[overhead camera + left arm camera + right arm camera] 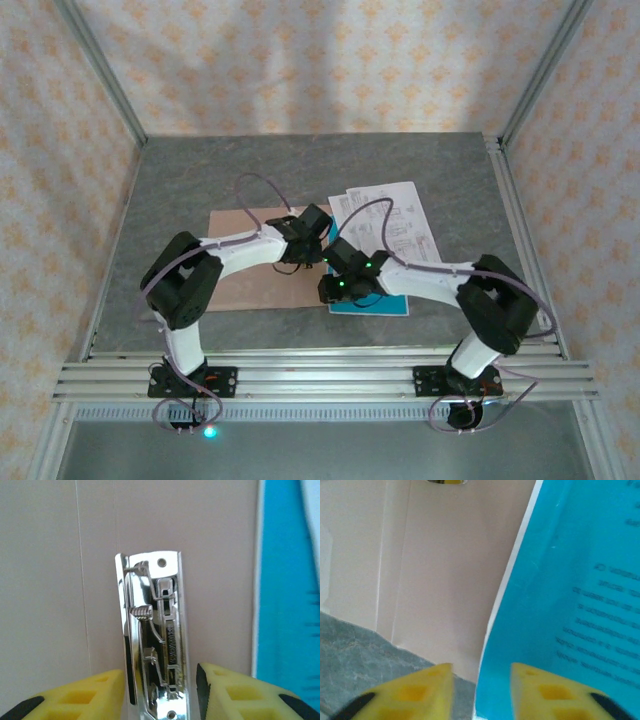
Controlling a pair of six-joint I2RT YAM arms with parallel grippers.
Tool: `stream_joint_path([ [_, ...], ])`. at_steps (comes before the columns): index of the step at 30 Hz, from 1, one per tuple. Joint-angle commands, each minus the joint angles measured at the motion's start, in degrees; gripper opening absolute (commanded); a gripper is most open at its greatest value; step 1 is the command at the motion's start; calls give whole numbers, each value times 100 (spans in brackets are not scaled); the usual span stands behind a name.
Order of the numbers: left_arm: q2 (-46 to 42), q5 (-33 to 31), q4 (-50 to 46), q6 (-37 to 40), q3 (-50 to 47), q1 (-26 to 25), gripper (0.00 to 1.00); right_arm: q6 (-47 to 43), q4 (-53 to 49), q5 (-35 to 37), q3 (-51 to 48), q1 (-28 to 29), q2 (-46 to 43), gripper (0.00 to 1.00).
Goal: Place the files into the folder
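Hovering half open and empty, left pincer (161, 680) around the clip (155, 630) on the folder (60, 580), right pincer (482, 672) over the blue sheet (580, 555), needing a gentle, flat pinch.

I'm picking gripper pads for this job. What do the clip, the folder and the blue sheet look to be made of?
The clip looks like polished metal, mirror-bright with a coiled spring. The folder seems to be matte pinkish-brown card, with faint crease lines. The blue sheet looks like thin, smooth paper carrying printed text.
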Motion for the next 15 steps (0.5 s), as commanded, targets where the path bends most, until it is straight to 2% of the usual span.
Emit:
stream_joint_path([
  [1,-447,-47,-84,-77,16,-41,45,273,346,227,-317,-136,-905,47],
  [4,-710,-99,-205,-167,40,-46,48,581,567,245,-795,-650,-1632,50],
  [8,-999,189,-44,-553,-110,-113,48,959,473,277,-1420,-1917,-2252,30],
  [11,-972,469,285,-886,-180,-368,41,1007,439,9,-1591,-2890,-2247,21],
  [15,-627,528,677,-1273,-45,-799,37,897,472,-239,-1372,-3408,-1611,19],
])
